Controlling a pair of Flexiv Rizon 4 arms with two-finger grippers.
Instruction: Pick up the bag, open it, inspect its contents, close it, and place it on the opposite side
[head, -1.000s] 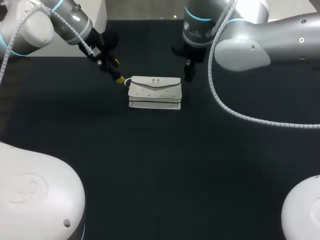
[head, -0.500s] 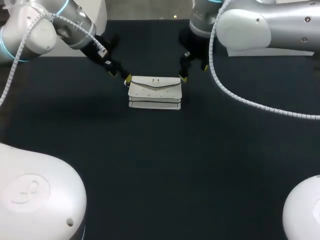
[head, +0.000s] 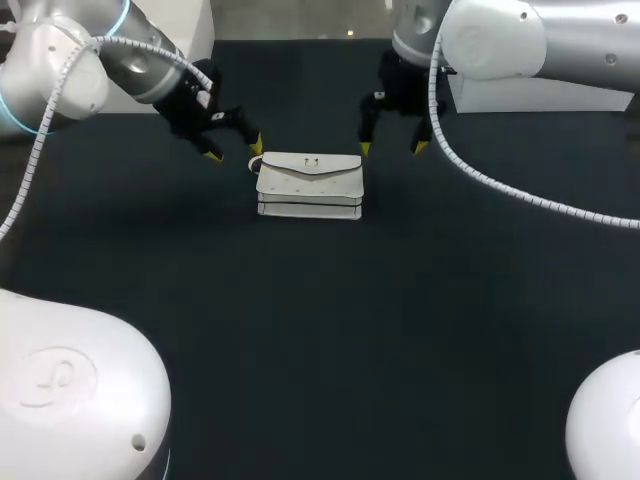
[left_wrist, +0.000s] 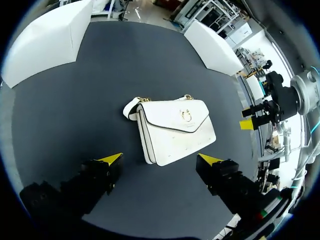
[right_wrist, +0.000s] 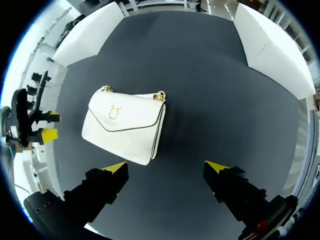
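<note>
Bag (head: 310, 185) on the worktop (head: 320, 340), left hand (head: 234, 150) by its left end, right hand (head: 392, 148) by its right end (neither touching it)

Silver-white left arm (head: 60, 65) (cyan-ringed) and right arm (head: 520, 40), coiled white cables (head: 500, 190), black wrists (head: 190, 100), yellow-tipped jaws.

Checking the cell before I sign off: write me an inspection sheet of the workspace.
Surface: dark table, flat, no spills seen.
Job's things: white bag lies on the table, flap closed, not gripped.
Clutter: nothing seen.
Grippers: left gripper open, by the bag's left end; right gripper open, by its right end.
Cables: a ribbed hose runs along each arm; the right arm's loops over the table.
Surroundings: white panels at the table's edge, lab shelving and equipment beyond.
</note>
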